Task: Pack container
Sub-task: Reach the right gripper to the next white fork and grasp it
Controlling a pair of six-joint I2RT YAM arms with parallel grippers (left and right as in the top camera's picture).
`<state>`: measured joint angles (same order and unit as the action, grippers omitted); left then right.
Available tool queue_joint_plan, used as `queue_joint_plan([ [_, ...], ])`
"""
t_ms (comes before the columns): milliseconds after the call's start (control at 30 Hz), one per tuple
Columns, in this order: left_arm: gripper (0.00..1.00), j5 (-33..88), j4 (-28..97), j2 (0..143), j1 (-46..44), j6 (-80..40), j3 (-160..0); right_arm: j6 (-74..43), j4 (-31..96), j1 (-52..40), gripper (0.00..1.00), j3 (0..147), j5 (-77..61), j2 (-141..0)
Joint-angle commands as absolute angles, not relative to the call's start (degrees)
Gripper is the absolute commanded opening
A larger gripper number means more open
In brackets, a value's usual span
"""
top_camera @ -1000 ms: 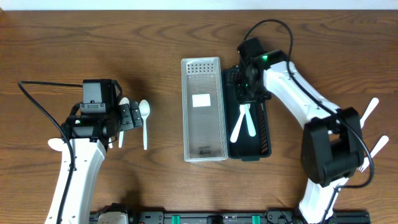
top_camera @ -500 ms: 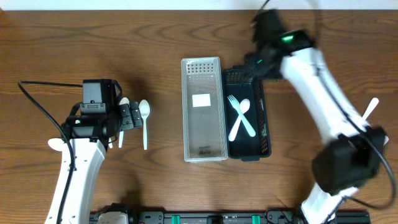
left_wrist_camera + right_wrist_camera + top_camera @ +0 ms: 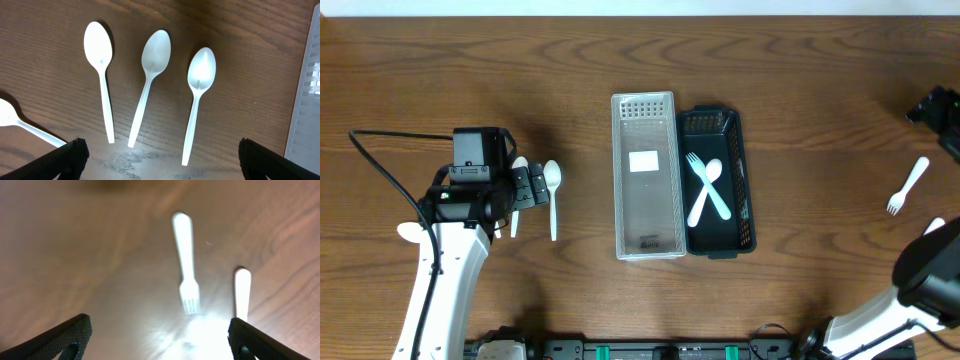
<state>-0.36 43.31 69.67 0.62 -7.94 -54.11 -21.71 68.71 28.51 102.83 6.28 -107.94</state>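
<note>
The black container (image 3: 748, 205) stands at centre with a white fork and a white spoon (image 3: 708, 190) crossed inside it. Beside it on the left lies a clear tray (image 3: 645, 175). My left gripper (image 3: 525, 187) hovers open over three white spoons (image 3: 150, 75) lying side by side, its jaws wide with nothing between them (image 3: 160, 165). At the far right edge, my right gripper (image 3: 938, 106) is open above a white fork (image 3: 186, 265) on the table, and nothing sits between its jaws (image 3: 160, 340). The same fork (image 3: 908, 186) shows in the overhead view.
A second white utensil handle (image 3: 242, 292) lies right of the fork. Another spoon (image 3: 20, 122) rests left of the three, and the clear tray's edge (image 3: 305, 100) shows at the left wrist view's right side. A black cable (image 3: 380, 170) loops behind the left arm.
My right gripper has opened and swung from above the black container to the far right edge, leaving the fork across the spoon inside. The left arm has not moved.
</note>
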Motion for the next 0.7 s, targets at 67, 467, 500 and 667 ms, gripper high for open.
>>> queue_joint_plan([
  [67,0.98,-0.62,43.51,69.65,0.40,-8.69,-55.37,-16.67,68.93,34.44,0.92,101.41,5.26,-116.36],
  [467,0.98,-0.62,43.46,69.65,0.40,-8.69,-55.37,-14.06,66.04,35.51,0.91,101.34,4.03,-127.02],
  [500,0.98,-0.62,43.48,69.65,0.40,-8.69,-55.37,-14.04,65.63,35.29,0.90,101.32,4.05,-127.46],
  [667,0.98,-0.62,43.46,69.65,0.40,-8.69,-55.37,-11.75,62.74,34.79,0.87,99.72,2.31,-128.51],
])
